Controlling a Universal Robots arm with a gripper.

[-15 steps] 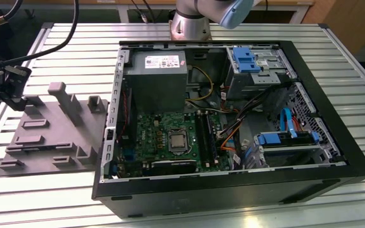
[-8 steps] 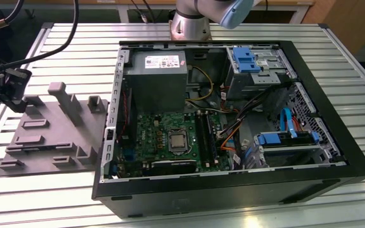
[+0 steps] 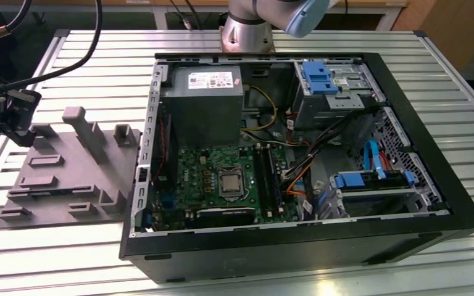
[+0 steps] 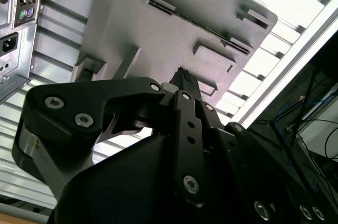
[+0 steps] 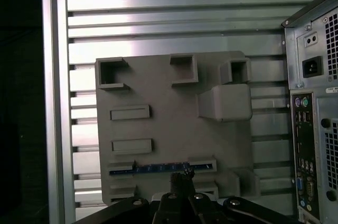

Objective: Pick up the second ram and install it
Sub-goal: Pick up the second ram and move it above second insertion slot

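The gripper (image 5: 182, 178) hangs over the grey tray (image 5: 158, 97), its fingers drawn together on nothing, well above the second ram (image 5: 158, 168), which stands edgewise in a slot. The stick is probably light, stiff and fragile, best pinched mid-length across its flat faces.

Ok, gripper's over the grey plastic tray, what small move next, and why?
Probably lower the gripper toward the long, narrow dark memory stick: it stands on edge in a slot of the grey plastic tray, and the gripper hangs right above it, apparently not touching.
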